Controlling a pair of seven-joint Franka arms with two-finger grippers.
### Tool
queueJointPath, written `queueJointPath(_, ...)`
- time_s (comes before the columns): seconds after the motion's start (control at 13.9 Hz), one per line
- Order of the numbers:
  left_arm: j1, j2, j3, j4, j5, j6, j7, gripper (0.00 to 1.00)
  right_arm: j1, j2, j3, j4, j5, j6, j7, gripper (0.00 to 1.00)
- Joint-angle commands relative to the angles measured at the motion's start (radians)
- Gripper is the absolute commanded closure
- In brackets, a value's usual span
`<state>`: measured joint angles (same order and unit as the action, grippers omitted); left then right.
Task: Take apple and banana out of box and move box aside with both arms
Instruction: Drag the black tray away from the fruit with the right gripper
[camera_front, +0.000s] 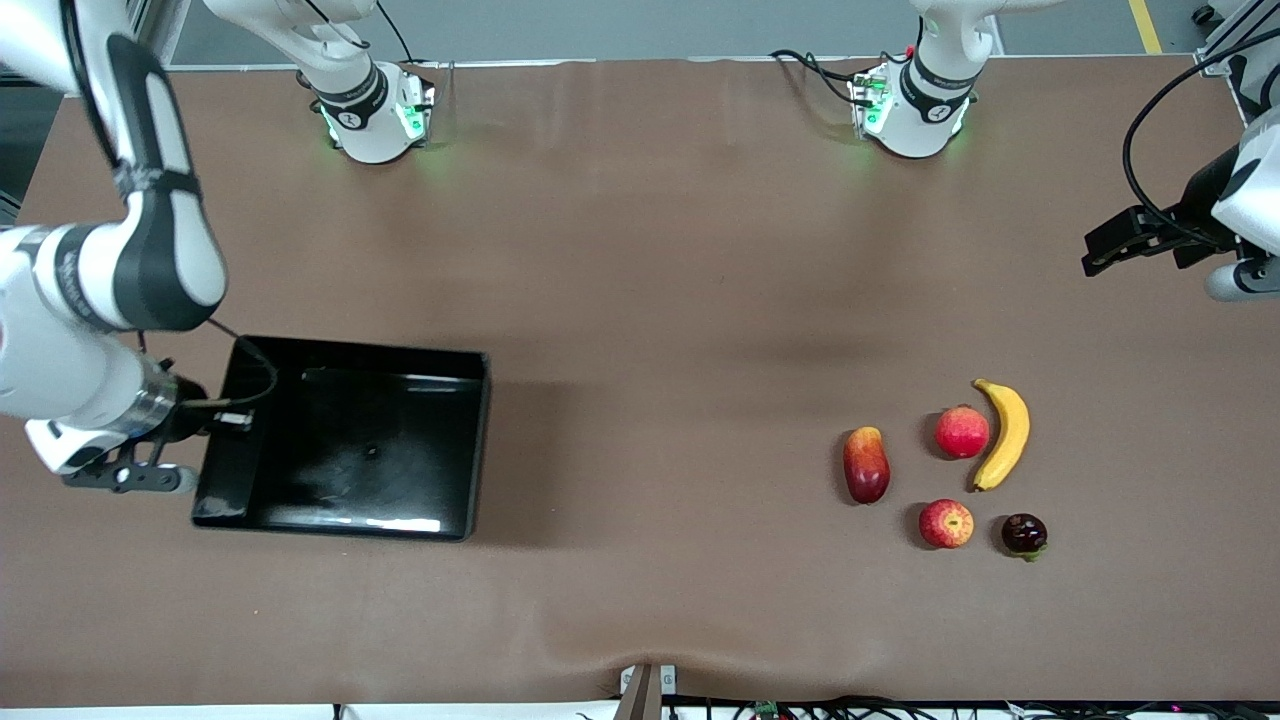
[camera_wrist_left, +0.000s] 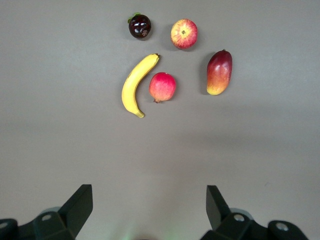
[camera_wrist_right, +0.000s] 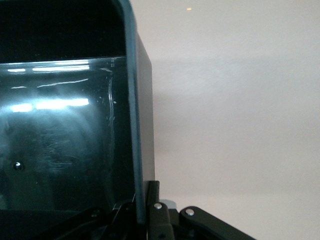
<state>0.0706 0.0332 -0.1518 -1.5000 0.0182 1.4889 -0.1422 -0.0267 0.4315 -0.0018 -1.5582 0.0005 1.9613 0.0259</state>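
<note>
Glossy black tray (camera_front: 345, 440) hangs above the brown desk (camera_front: 640, 300) toward the right arm's end, its wall pinched in the closed jaws of the right gripper (camera_wrist_right: 142, 210). Well apart from the tray, banana (camera_front: 1003, 433) and apple (camera_front: 946, 523) lie beside other fruit. The left gripper (camera_wrist_left: 150, 210) hovers over bare desk, jaws spread wide and empty.

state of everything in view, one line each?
left gripper: open, empty, over bare table.
right gripper: shut on the black tray's wall.
black tray: empty, held above the table.
banana: loose on the table, beside the pink-red fruit.
apple: loose, untouched.
mango-like fruit: lying on its side.
dark fruit: loose beside the apple.
</note>
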Motion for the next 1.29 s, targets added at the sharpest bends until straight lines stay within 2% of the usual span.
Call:
queueJointPath(0.0, -0.008, -0.032, 0.009, -0.017, 0.002, -0.006, -0.007, 0.0, -0.079, 0.053, 0.022, 0.01, 0.021, 0.046, -0.113, 1.0)
queueJointPath(0.29, -0.008, -0.03, 0.009, -0.02, 0.005, -0.004, -0.008, 0.0, -0.234, 0.157, 0.023, 0.012, 0.026, 0.132, -0.309, 1.0)
queueJointPath(0.43, -0.006, -0.033, 0.011, -0.017, 0.005, -0.004, -0.008, 0.0, -0.286, 0.18, 0.025, 0.01, 0.056, 0.139, -0.33, 1.0)
queueJointPath(0.57, -0.005, -0.03, 0.012, -0.019, 0.005, 0.016, -0.007, 0.0, -0.317, 0.197, 0.025, 0.009, 0.105, 0.139, -0.331, 1.0)
queueJointPath(0.79, -0.005, -0.021, 0.011, -0.022, 0.005, 0.042, -0.008, 0.0, -0.323, 0.22, 0.023, 0.003, 0.105, 0.192, -0.343, 1.0)
queueJointPath(1.08, -0.008, -0.016, 0.009, -0.023, 0.005, 0.05, -0.01, 0.0, -0.337, 0.249, 0.023, 0.003, 0.102, 0.244, -0.492, 1.0)
queueJointPath(1.15, -0.008, -0.018, 0.009, -0.025, 0.005, 0.044, -0.01, 0.0, -0.344, 0.254, 0.023, 0.003, 0.104, 0.248, -0.494, 0.94)
queueJointPath(1.22, -0.008, -0.018, 0.009, -0.026, 0.005, 0.039, -0.008, 0.0, -0.344, 0.254, 0.023, 0.003, 0.105, 0.246, -0.483, 0.63)
